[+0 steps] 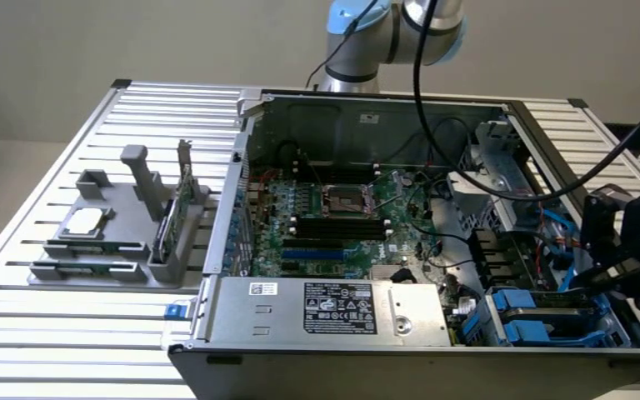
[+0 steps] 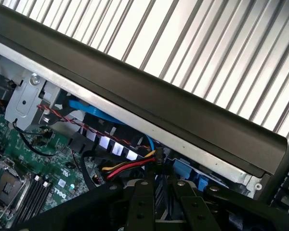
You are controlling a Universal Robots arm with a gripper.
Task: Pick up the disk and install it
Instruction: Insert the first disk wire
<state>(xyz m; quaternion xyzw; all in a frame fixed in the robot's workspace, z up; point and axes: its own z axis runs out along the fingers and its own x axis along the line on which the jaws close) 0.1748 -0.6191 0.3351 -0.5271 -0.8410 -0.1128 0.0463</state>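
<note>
The disk (image 1: 552,317) is a flat dark slab framed by blue plastic, low in the drive bay at the open computer case's front corner, on the exterior view's right. My gripper (image 1: 600,282) hangs just above that bay, over the case's edge. In the wrist view the gripper (image 2: 161,186) has its black fingers (image 2: 140,204) close together on a thin dark edge, with blue plastic showing just beyond it. Most of the disk is hidden by the gripper and the bay walls.
A grey fixture (image 1: 97,250) on the slatted table (image 1: 64,333) holds a square silver chip (image 1: 87,222) and an upright green card (image 1: 171,218). Inside the case lie the motherboard (image 1: 332,212), a power supply (image 1: 332,308) and loose cables (image 2: 130,166). The case's dark rim (image 2: 159,103) runs close by.
</note>
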